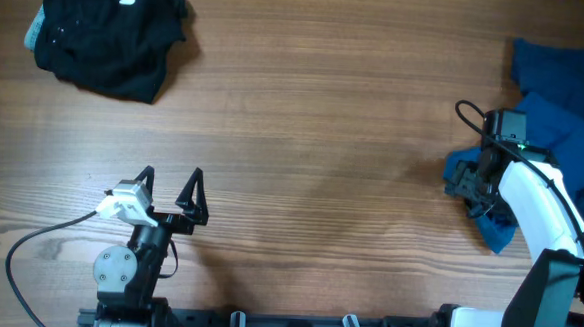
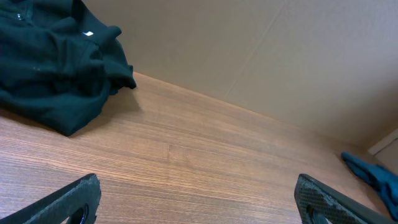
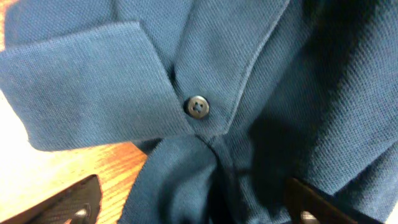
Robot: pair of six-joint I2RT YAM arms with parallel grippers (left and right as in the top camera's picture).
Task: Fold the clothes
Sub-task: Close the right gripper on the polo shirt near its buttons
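Note:
A blue polo shirt (image 1: 565,108) lies crumpled at the table's right edge. My right gripper (image 1: 466,181) is down on its left corner. In the right wrist view the collar, placket and a grey button (image 3: 198,106) fill the frame, and the jaws (image 3: 193,208) are wide open with blue fabric bunched between them. A black garment (image 1: 104,28) lies heaped at the far left; it also shows in the left wrist view (image 2: 50,68). My left gripper (image 1: 171,182) is open and empty over bare wood at the front left (image 2: 199,205).
A bit of light blue cloth (image 1: 34,32) pokes out at the left of the black heap. The blue shirt's tip shows at the right of the left wrist view (image 2: 373,177). A beige wall (image 2: 280,50) stands behind the wooden table (image 1: 315,115).

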